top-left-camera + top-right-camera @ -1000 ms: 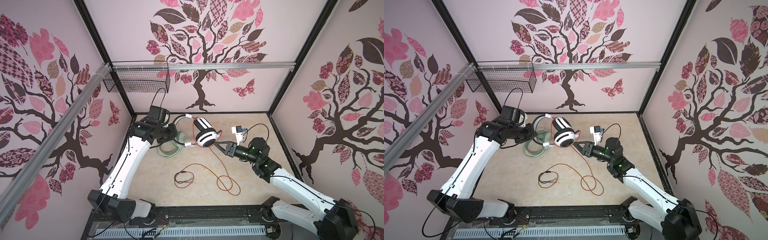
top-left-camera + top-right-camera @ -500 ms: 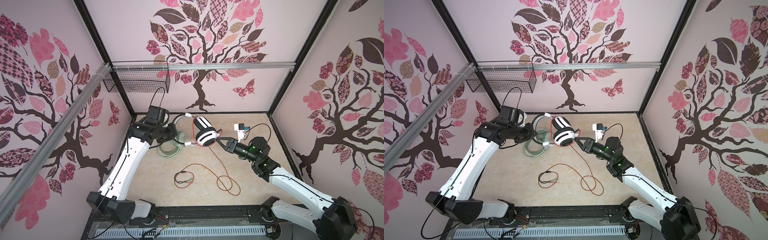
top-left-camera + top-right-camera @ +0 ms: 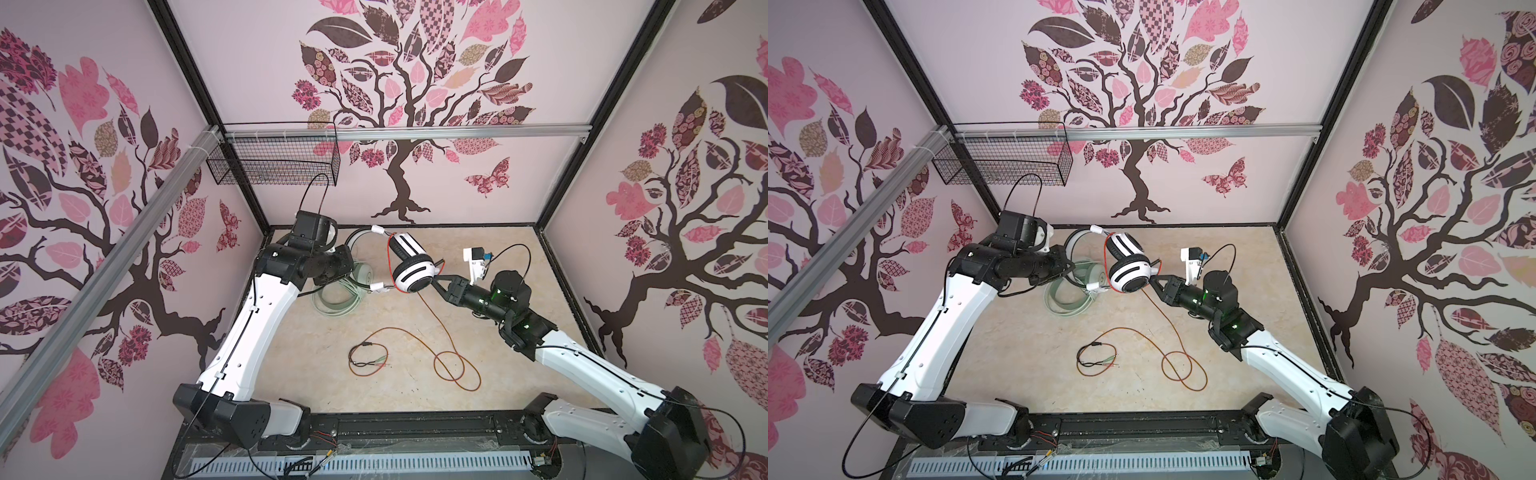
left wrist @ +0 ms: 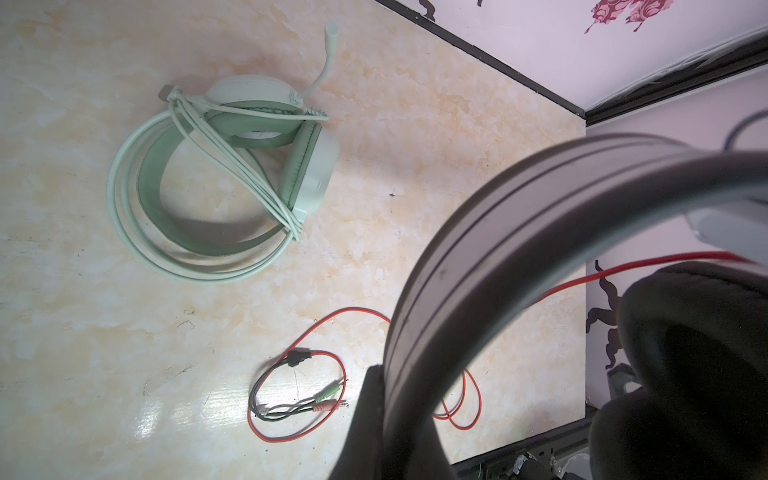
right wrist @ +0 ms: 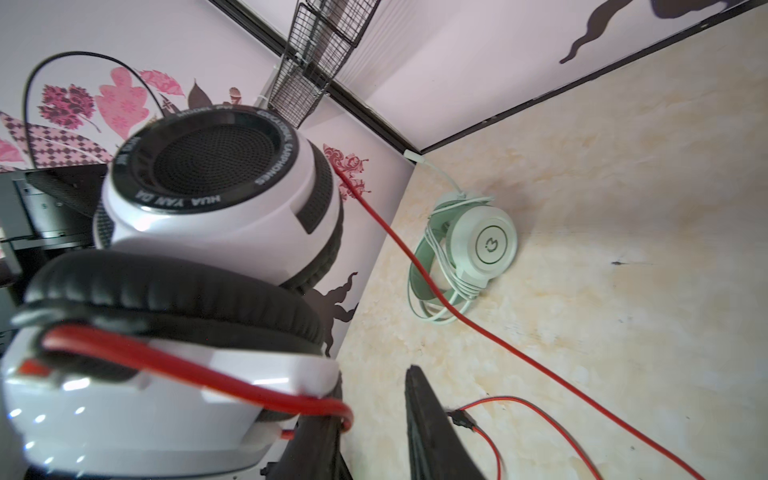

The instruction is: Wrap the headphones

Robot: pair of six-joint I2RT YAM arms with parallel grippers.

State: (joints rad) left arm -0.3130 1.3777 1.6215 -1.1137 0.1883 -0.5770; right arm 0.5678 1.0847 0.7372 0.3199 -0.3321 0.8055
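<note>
The white-and-black headphones (image 3: 415, 274) (image 3: 1129, 270) hang above the table's back middle. My left gripper (image 3: 351, 262) (image 4: 395, 436) is shut on their thin black band (image 4: 498, 249). My right gripper (image 3: 436, 277) (image 3: 1156, 279) (image 5: 370, 399) sits against the lower ear cup (image 5: 145, 407), jaws apart with bare table showing between them. The orange-red cable (image 3: 440, 328) (image 5: 498, 345) loops over one finger and trails down to coils on the table. Its plugs (image 4: 328, 399) lie near the middle. The mint-green headphones (image 3: 336, 299) (image 4: 307, 174) (image 5: 486, 245) lie wrapped in their pale cable below my left gripper.
A black wire basket (image 3: 274, 162) hangs on the back wall at the left, under an aluminium rail (image 3: 457, 132). Patterned walls enclose the marbled table (image 3: 498, 374) on three sides. A black rail (image 3: 415, 424) runs along the front edge.
My right gripper has moved back and left up to the lower ear cup, and its jaws have narrowed. The left gripper keeps its hold on the band.
</note>
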